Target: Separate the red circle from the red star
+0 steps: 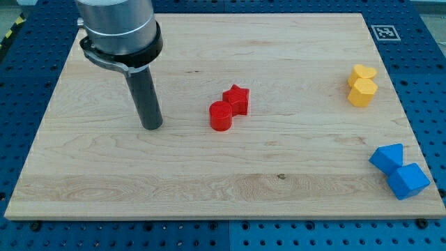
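The red circle (221,116) sits near the board's middle, touching the red star (237,100), which lies just up and to its right. My tip (150,126) rests on the board well to the left of the red circle, apart from both red blocks. The rod rises from it to the arm's grey body at the view's top left.
Two yellow blocks (362,85) sit together at the right. Two blue blocks (398,171) sit at the lower right, by the wooden board's (209,188) edge. No green block shows; the arm's body covers the top left corner. A marker tag (383,32) is at the top right corner.
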